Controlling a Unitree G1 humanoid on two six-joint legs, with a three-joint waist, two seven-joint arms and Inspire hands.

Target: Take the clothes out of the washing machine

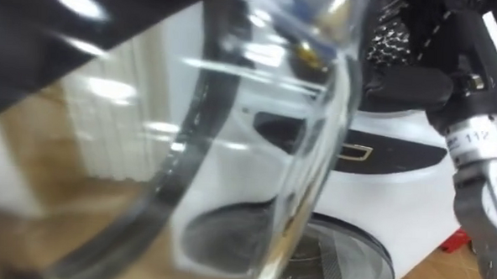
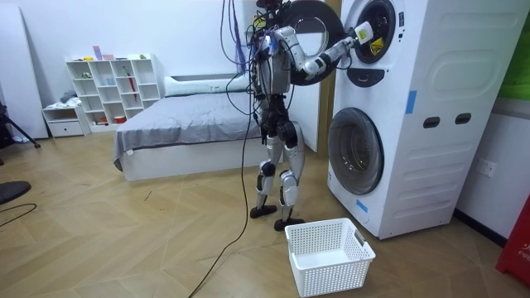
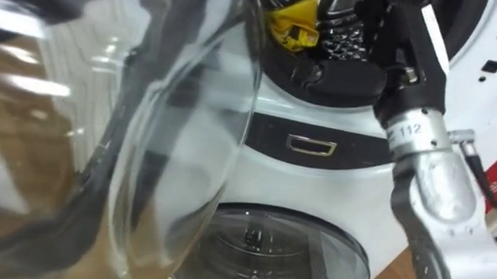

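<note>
Door glass (image 3: 173, 136) is right up against the camera (upper machine's door, swung open). Right hand (image 3: 360, 77) reaches into the upper drum (image 2: 379, 23), next to a yellow cloth (image 3: 291, 24) lying inside. Can't tell if the fingers hold it. Basket (image 2: 327, 255) sits on the floor by the robot's feet.

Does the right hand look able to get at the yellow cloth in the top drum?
Probably yes. The right hand is at the drum mouth right beside the yellow cloth, and the open glass door hangs to its left, clear of the arm.
</note>
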